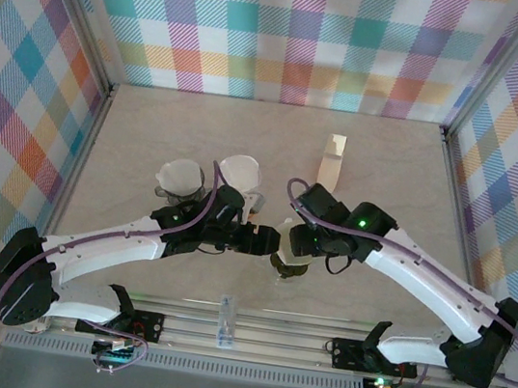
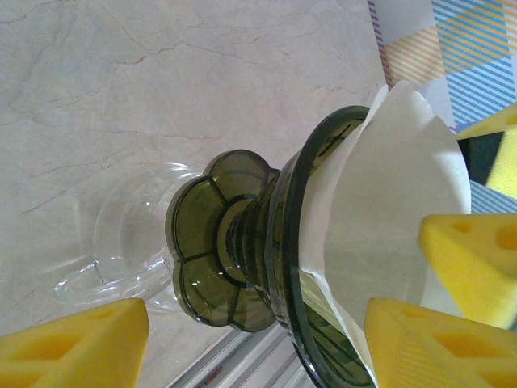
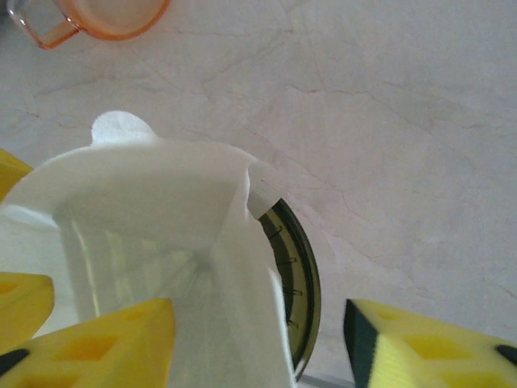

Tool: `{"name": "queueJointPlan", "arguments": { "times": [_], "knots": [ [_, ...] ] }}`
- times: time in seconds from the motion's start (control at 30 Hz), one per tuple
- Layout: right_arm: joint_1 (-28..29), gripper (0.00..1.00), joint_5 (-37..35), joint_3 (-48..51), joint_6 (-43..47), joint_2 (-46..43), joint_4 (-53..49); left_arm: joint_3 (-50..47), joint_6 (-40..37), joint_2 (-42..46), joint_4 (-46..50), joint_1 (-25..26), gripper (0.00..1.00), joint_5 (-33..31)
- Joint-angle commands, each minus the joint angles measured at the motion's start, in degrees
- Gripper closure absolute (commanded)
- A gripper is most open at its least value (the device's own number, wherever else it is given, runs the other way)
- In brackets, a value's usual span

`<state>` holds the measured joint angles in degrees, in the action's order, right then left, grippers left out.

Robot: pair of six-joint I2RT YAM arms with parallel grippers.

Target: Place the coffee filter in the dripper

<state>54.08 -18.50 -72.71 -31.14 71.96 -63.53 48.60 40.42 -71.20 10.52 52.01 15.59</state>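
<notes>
Paper filter (image 3: 161, 234) lines translucent green dripper (image 2: 234, 250); left gripper (image 2: 258, 323) and right gripper (image 3: 258, 319) straddle it spread, clamping nothing

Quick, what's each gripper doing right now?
Left gripper: straddles the green dripper; grip cannot be told.
Right gripper: open, straddling the coffee filter edge.

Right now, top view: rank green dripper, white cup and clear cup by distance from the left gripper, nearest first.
1. green dripper: right at the tip of the left gripper, on its right side.
2. white cup: behind the gripper, toward the back wall, slightly left.
3. clear cup: farther left, beside the white cup.
</notes>
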Motion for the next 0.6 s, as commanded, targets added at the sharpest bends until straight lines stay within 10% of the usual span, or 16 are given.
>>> {"name": "queueJointPlan", "arguments": {
  "times": [0.0,0.57],
  "knots": [
    [0.41,0.36,-2.01,-1.27,-0.51,-1.51,-1.30,1.22,-0.57,-0.23,0.48,0.56,0.29,0.58],
    [-3.41,0.24,4.35,5.30,1.70,5.03,5.62,1.17,-0.21,-0.58,0.02,0.64,0.28,0.57]
  ]
}}
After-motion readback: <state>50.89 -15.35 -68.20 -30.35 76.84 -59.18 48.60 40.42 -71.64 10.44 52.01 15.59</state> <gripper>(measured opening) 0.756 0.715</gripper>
